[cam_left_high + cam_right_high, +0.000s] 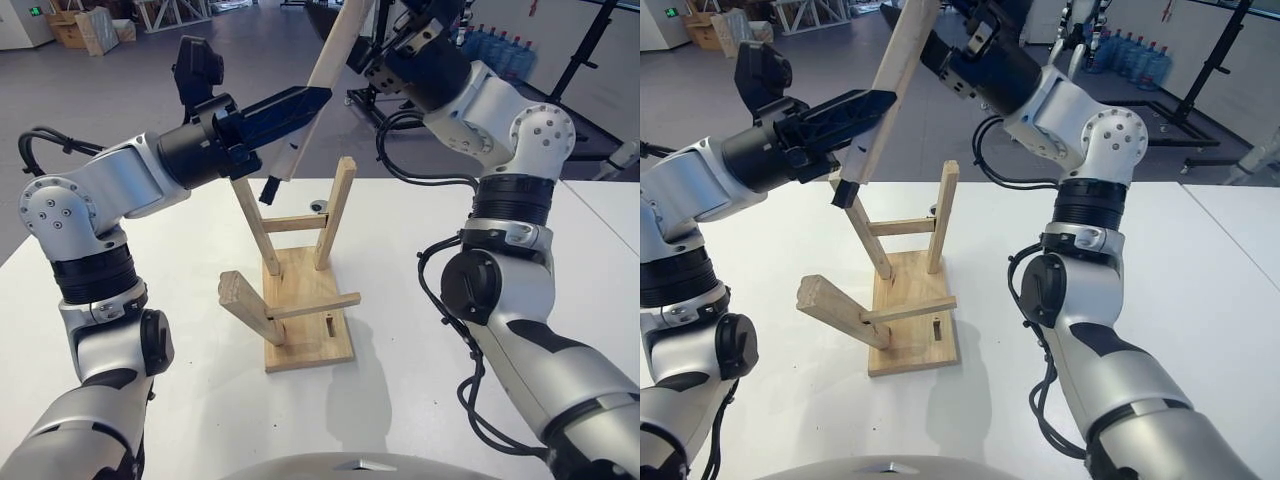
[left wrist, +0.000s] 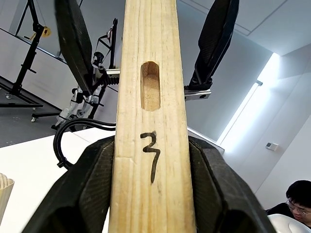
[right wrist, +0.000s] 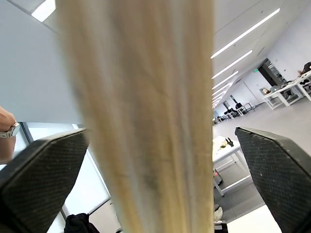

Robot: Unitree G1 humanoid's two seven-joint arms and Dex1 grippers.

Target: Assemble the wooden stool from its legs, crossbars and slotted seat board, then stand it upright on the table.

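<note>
1. The table is flat, white and smooth.
2. The board lies flat on the table. It is a pale rectangle of wood with visible grain and a small slot cut near its near right corner.
3. Two far legs rise from the board's far end. They are square-section sticks of the same light wood and lean slightly apart at the top.
4. The far crossbar, a thin flat strip, joins them about halfway up.
5. The tilted leg stands at the board's near left corner. It slants outward to the left, and its blunt cut end hangs past the board's edge.
6. The near crossbar sticks out of that leg toward the right, with its other end free above the board.
7. The held leg is up in the air above the board's far end, slanting up and to the right. It has straight grain, a rounded oblong mortise and a hand-drawn black mark.
8. The left gripper clamps the lower part of the held leg, with its black moulded fingers pressed to both sides.
9. The right gripper straddles the upper part of the same leg. Its textured black pads are spread wide, and there is a clear gap on at least one side.
</note>
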